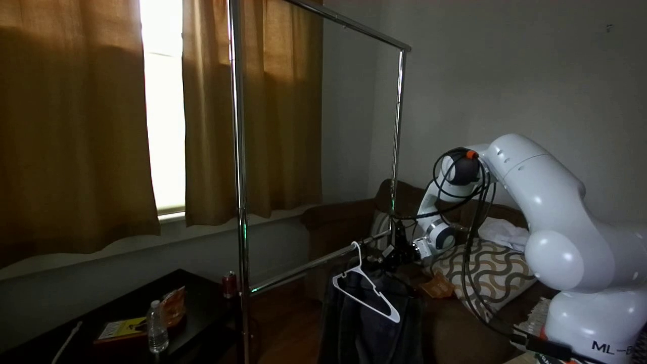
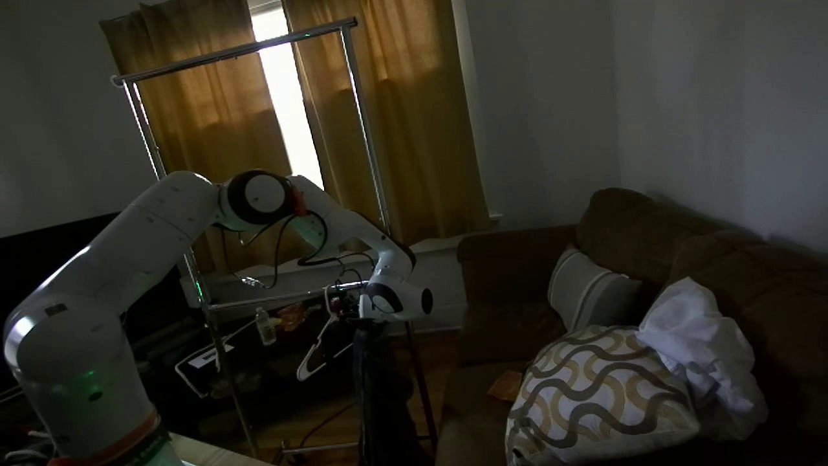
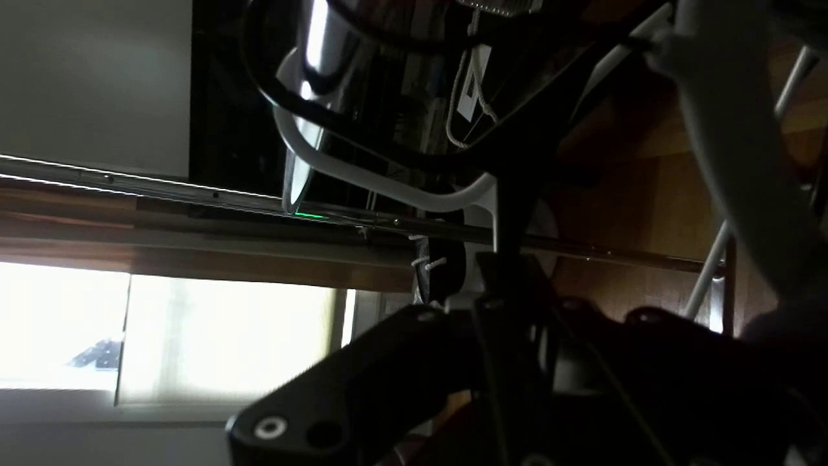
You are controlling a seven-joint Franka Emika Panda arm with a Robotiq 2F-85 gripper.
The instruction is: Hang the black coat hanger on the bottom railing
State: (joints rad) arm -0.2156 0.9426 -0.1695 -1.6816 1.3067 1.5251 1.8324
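Observation:
The bottom railing spans the garment rack and also shows in an exterior view and in the wrist view. My gripper is beside the rail near its far end. In the wrist view my gripper is shut on the neck of the black coat hanger. The hanger's dark hook crosses in front of the rail there. I cannot tell whether it goes over it. The hanger is hard to make out in both exterior views. Dark cloth hangs below the gripper; its support is hidden.
A white hanger hangs on the bottom railing close to the gripper. Rack posts stand at both ends. A dark table holds a bottle and a red can. A brown sofa has a patterned cushion.

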